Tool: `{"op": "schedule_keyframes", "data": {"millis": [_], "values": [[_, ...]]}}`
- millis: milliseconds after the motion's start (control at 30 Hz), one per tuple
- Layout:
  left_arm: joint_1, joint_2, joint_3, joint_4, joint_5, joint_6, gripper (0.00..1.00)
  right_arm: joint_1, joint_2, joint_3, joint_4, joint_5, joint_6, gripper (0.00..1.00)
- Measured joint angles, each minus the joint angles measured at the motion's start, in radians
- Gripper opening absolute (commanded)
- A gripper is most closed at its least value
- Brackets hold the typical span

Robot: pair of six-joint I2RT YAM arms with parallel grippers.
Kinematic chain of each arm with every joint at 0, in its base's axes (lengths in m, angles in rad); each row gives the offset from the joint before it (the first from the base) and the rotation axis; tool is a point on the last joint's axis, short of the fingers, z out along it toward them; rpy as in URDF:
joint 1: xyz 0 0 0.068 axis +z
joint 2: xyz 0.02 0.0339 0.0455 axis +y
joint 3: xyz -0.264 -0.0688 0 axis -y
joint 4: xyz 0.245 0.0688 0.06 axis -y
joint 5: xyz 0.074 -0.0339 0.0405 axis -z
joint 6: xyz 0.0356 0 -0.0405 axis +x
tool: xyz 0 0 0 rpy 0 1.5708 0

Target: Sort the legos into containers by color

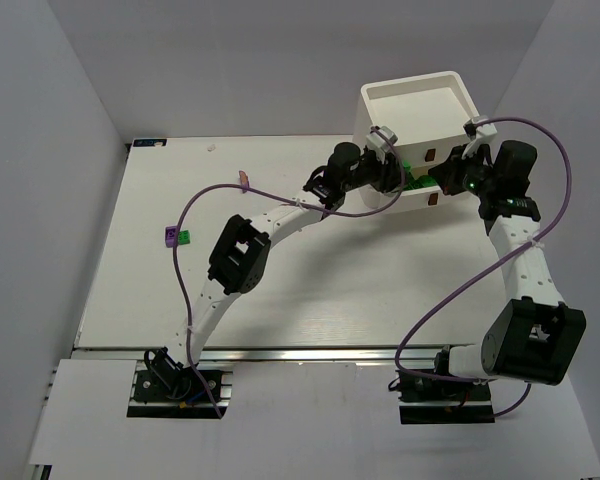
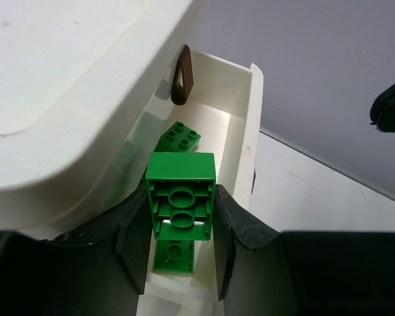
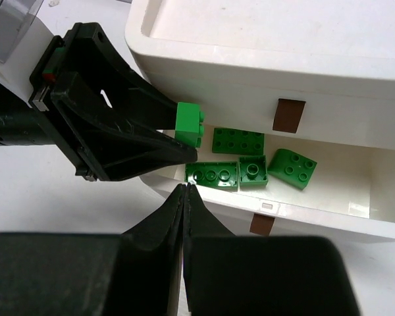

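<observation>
Two arms: both reach from the bottom of the top view toward the white boxy plastic drawer unit at upper right of centre.
Loose bricks: a small purple studded brick and a small bright green brick touch each other at mid-left on the white table. They lie well apart from the unit and are not yet sorted.
Right gripper: its jaws are pressed together with nothing between them. It sits just in front of the drawer, bottom centre of its own view.
Left gripper: narrowed on a green studded plastic brick, pinched by its long sides with the hollow underside facing the wrist camera.
Held brick's place: over the left end of the open white drawer, above the bricks already inside.
Drawer contents: four green bricks crowd the left half.
Step in hand: by my reading, dropping this green one in with its fellows.
Doing it well: carry it a little deeper, past the front wall, and lower it close to the pile. Then part the fingers only slightly and back out the same way.
Watch for: the dark brown handle hanging just above, and the right gripper nearby.
Risk: let go at the rim, the brick may tumble onto the table.
Farthest: the square open top tray.
</observation>
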Motion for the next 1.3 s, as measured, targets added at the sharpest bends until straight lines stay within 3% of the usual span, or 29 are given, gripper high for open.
{"op": "schedule_keyframes", "data": {"millis": [33, 200, 233, 367, 833, 1133, 1300], "values": [[0.0, 0.0, 0.003, -0.001, -0.008, 0.002, 0.52, 0.0, -0.002, -0.002, 0.001, 0.0, 0.002, 0.0], [-0.003, 0.0, 0.003, -0.018, -0.027, 0.012, 0.58, -0.001, -0.008, -0.014, 0.004, -0.002, 0.005, 0.0], [-0.005, 0.0, 0.003, -0.022, -0.029, 0.013, 0.66, -0.002, -0.008, -0.014, 0.004, -0.002, 0.005, 0.0], [-0.01, 0.0, 0.004, -0.027, -0.035, 0.015, 0.69, -0.005, -0.008, -0.014, 0.005, -0.002, 0.005, 0.0], [-0.009, -0.042, -0.066, -0.056, -0.115, 0.042, 0.7, -0.006, -0.008, -0.014, 0.005, -0.002, 0.005, 0.0], [0.024, -0.193, -0.288, -0.015, -0.166, 0.045, 0.71, -0.008, -0.008, -0.014, 0.005, -0.002, 0.002, 0.0], [0.068, -0.332, -0.43, 0.001, -0.187, 0.048, 0.71, -0.019, -0.008, -0.011, 0.003, -0.01, -0.023, 0.16]]}}
